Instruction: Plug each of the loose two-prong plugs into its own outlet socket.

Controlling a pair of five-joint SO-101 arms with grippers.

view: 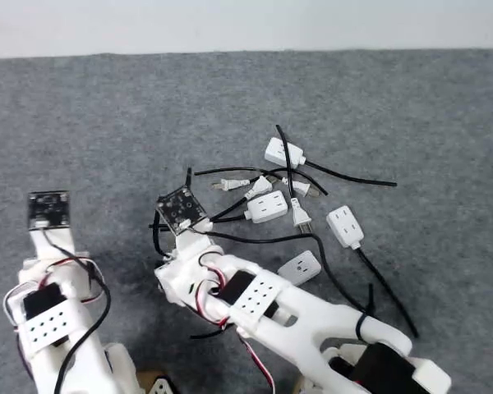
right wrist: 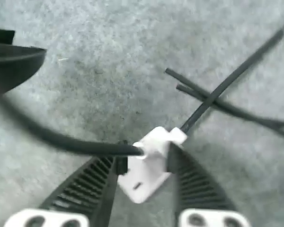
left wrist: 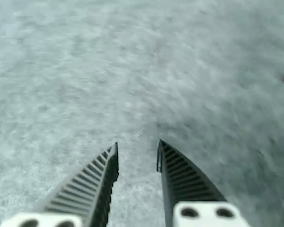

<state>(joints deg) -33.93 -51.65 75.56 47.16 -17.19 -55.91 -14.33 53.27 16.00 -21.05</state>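
Several white outlet sockets lie in the tangle of black cords mid-table, among them one at the far end (view: 281,152), a wide one (view: 265,208) and one on the right (view: 343,225). Loose two-prong plugs (view: 230,184) (view: 300,215) lie between them. My right gripper (right wrist: 144,158) is partly open around a white plug piece (right wrist: 149,172), just above the carpet; black cords leave the piece on two sides. The right arm (view: 255,300) stretches toward the near left edge of the tangle. My left gripper (left wrist: 137,144) is open over bare carpet with nothing between its fingers.
Grey carpet (view: 411,107) covers the table up to a pale wall at the back. Another socket (view: 300,267) lies face-up close to the right arm. Cords trail right to about (view: 378,182) and toward the front (view: 394,308). The left arm (view: 49,308) stands well left of the tangle.
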